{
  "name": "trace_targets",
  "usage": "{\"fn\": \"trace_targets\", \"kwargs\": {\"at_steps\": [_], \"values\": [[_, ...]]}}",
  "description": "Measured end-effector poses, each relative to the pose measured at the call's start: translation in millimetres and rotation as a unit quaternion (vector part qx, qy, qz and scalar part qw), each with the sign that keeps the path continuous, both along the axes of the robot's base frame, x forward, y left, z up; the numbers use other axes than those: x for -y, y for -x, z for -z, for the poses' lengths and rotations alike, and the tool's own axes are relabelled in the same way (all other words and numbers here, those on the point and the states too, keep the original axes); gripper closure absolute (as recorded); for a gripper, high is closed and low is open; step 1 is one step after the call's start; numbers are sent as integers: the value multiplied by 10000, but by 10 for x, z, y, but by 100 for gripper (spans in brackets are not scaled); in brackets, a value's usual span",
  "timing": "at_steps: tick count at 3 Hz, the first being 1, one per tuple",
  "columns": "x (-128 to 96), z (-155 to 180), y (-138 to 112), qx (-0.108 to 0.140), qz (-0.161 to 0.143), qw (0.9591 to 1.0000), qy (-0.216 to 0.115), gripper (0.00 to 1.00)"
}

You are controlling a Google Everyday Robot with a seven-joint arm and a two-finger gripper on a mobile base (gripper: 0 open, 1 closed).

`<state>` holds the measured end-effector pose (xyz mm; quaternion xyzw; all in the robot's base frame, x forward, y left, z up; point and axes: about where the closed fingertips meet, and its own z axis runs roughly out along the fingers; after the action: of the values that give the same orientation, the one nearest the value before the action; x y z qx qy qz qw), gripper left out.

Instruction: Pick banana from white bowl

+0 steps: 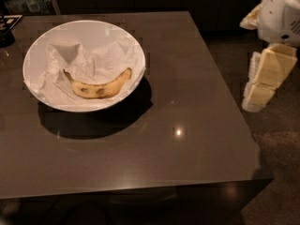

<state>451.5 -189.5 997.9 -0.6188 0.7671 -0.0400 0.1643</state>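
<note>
Item: banana (99, 87), one, yellow with brown spots, lying in the near half of the white bowl (89, 28) on the crumpled white paper (101, 57) that lines it; not held, nothing touching it but the paper. Long axis: roughly side to side across the bowl, the right end a little higher in the view, both ends curving toward the bowl's far wall. Item: white bowl, large and round, standing on the dark worktop (187, 149). Item: tool (262, 86), cream-coloured, well to the right of the bowl, beyond the worktop's right edge and hanging over the floor; it is wide open, and it holds nothing that shows. Governing relation: the banana lies far to the left of the tool, across the bare worktop, its right end the nearer. Judgement: reach just begun; the tool would need to cross leftward and descend over the bowl's rim, squared across the banana's long axis.
</note>
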Motion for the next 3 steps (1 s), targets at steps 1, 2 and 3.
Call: {"fn": "trace_targets", "kwargs": {"at_steps": [1, 2, 3], "values": [[-343, -166, -169, 10, -455, 9990, 14, 0], [-667, -323, -281, 109, -1067, 9941, -140, 0], [-684, -367, -315, 245, -1044, 9941, -172, 0]]}}
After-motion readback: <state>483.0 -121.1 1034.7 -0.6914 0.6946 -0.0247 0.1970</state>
